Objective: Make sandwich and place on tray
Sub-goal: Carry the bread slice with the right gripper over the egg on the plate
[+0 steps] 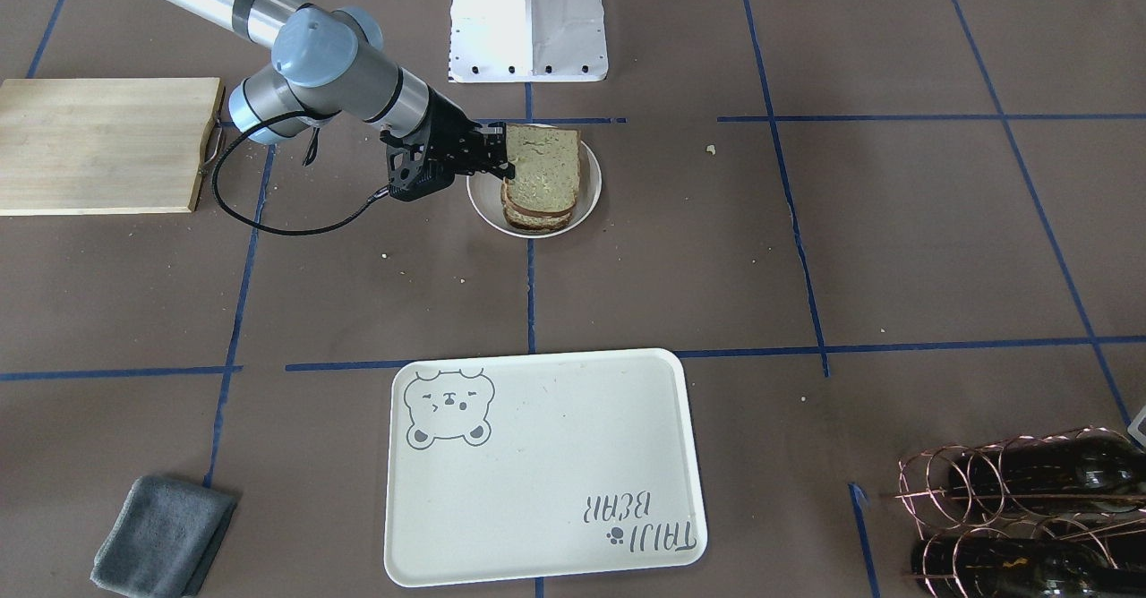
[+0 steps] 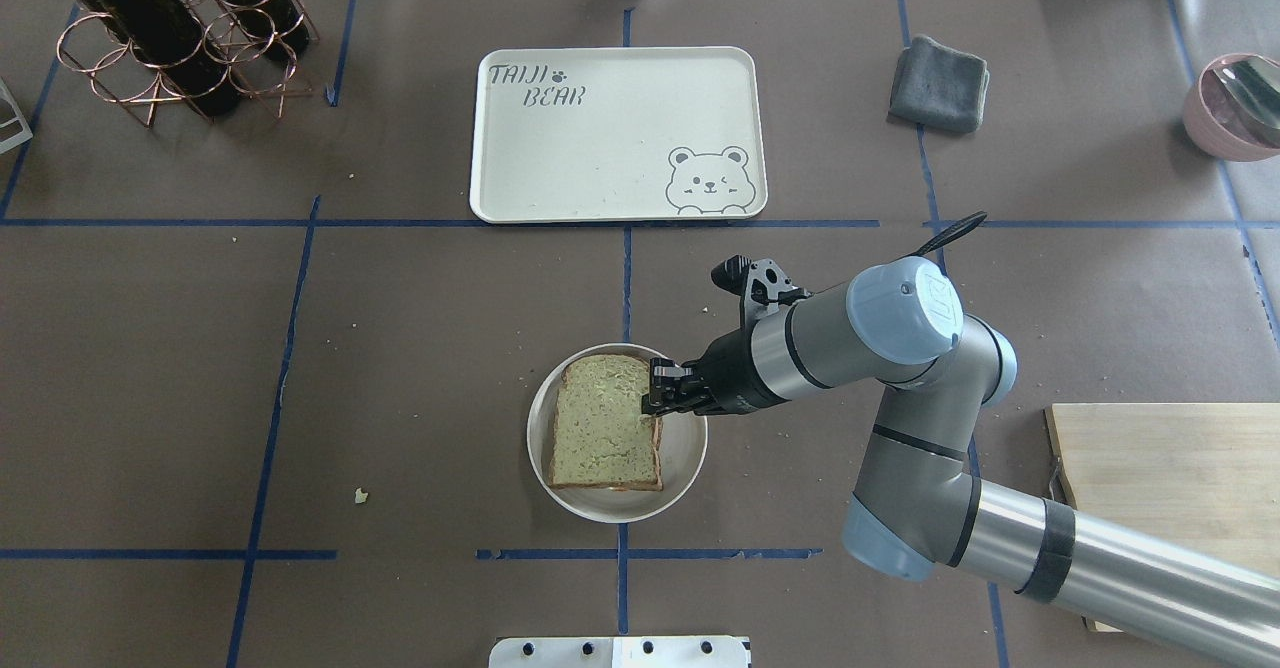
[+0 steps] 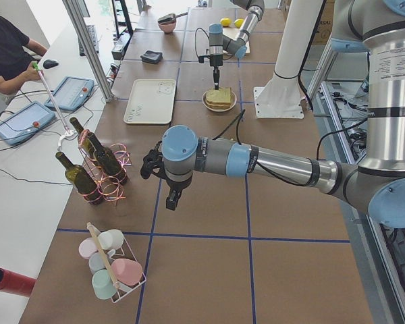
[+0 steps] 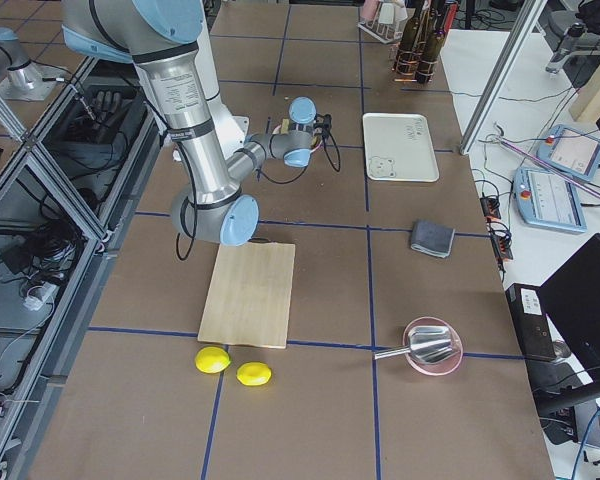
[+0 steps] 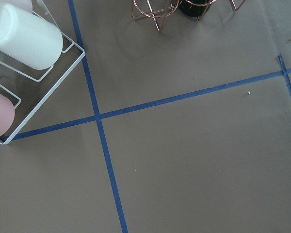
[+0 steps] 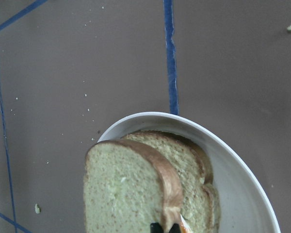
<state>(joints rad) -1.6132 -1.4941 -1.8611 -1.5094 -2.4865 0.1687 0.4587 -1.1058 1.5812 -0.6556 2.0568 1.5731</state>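
The sandwich (image 2: 605, 435) lies on a small round white plate (image 2: 688, 448) near the table's middle: pale greenish-tan bread slices with dark crust. A bit of the orange-and-white egg (image 6: 184, 224) peeks out between the slices in the right wrist view. My right gripper (image 2: 655, 403) is shut on the edge of the top bread slice (image 1: 543, 168), which sits tilted up over the lower slices. The cream tray (image 2: 600, 158) with the bear face stands apart, beyond the plate. My left gripper (image 3: 172, 197) hangs over bare table far to the left; it is open.
A wooden cutting board (image 2: 1170, 468) lies beside the right arm. A grey cloth (image 2: 938, 84) and a pink bowl (image 2: 1235, 103) lie at the far right. A copper rack with wine bottles (image 2: 170, 38) stands at the far left. A wire rack of cups (image 5: 24, 53) is near the left gripper.
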